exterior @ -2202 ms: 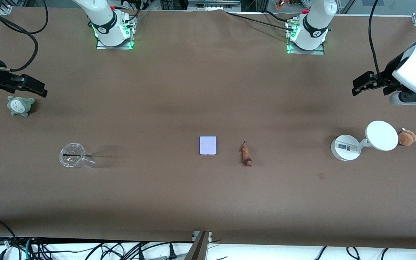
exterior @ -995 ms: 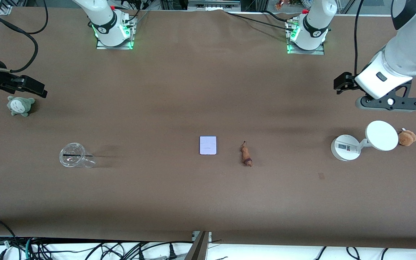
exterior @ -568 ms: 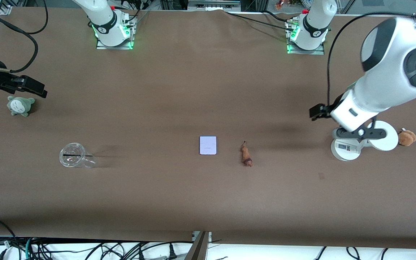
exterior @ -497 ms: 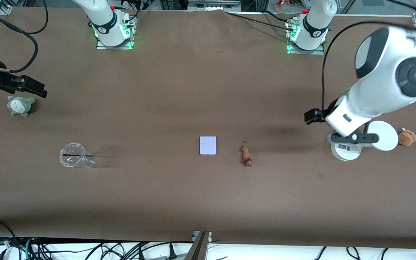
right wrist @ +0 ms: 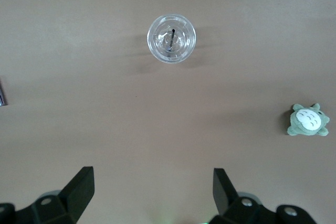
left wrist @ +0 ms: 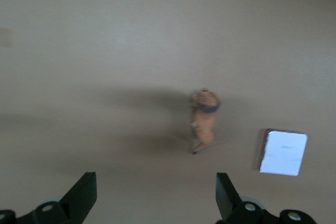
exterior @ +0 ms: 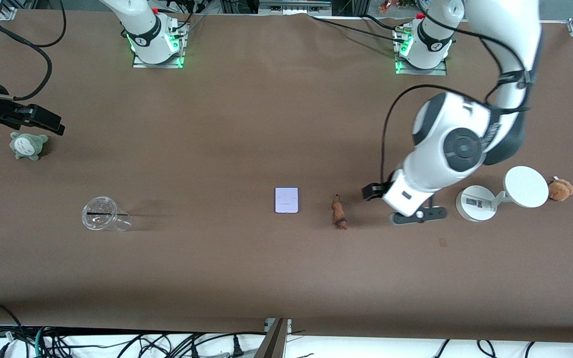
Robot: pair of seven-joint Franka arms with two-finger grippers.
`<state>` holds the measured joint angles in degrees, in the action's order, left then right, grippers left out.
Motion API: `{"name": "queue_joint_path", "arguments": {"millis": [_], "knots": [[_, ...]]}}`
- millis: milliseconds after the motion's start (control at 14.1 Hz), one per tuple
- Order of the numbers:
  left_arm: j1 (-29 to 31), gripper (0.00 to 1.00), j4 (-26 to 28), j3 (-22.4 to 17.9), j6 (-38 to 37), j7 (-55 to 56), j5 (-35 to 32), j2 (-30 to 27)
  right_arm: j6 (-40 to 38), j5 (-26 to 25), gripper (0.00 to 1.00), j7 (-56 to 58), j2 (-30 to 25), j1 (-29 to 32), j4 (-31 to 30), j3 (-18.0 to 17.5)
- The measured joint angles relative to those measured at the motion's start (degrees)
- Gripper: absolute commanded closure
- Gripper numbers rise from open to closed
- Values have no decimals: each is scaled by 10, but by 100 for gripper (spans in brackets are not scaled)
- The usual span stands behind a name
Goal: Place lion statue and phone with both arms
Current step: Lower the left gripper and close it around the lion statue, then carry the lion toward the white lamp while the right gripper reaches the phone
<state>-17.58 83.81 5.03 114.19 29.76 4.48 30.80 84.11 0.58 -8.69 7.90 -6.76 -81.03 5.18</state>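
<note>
The lion statue (exterior: 338, 215), a tiny orange-brown figurine, lies on the brown table near its middle. It also shows in the left wrist view as the lion statue (left wrist: 205, 119). The pale lavender phone (exterior: 286, 200) lies flat beside it, toward the right arm's end, and is seen again as the phone (left wrist: 284, 153). My left gripper (exterior: 372, 191) hangs open and empty over the bare table between the lion and a white stand; the left gripper (left wrist: 155, 178) holds nothing. My right gripper (exterior: 47, 120) waits open over the right arm's end of the table, its right gripper (right wrist: 152, 174) empty.
A clear cup with a straw (exterior: 101, 214) stands toward the right arm's end. A grey-green plush (exterior: 28, 145) lies close by the right gripper. A white round-based stand (exterior: 478, 203) with a disc and a tan plush (exterior: 560, 189) sit at the left arm's end.
The left arm has swung in from its end of the table, over the white stand, to just beside the lion statue. The right arm has not moved. Nothing on the table shifted.
</note>
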Motion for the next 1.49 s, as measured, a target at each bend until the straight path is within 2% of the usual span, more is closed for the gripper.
{"name": "queue_joint_path", "arguments": {"millis": [568,781,1137,1208,1279,1421,1492], "knots": [[-49,0,-1,0,168,49,0,106,1,0,0,0,0,0,0,1],[-65,0,-1,-3,204,50,0,138,1,0,0,0,3,0,0,1],[-66,0,-2,-7,232,51,-70,165,5,1,0,0,20,-2,0,-1],[-66,18,-2,-8,232,51,-71,166,5,1,0,0,24,-2,0,-2],[-66,51,-2,-9,232,51,-72,167,7,1,0,0,29,-4,0,-3],[-66,100,-2,-10,232,49,-73,169,9,1,0,0,42,-9,0,-4],[-65,100,-2,-11,232,46,-73,169,12,1,0,0,51,-13,0,-4]]}}
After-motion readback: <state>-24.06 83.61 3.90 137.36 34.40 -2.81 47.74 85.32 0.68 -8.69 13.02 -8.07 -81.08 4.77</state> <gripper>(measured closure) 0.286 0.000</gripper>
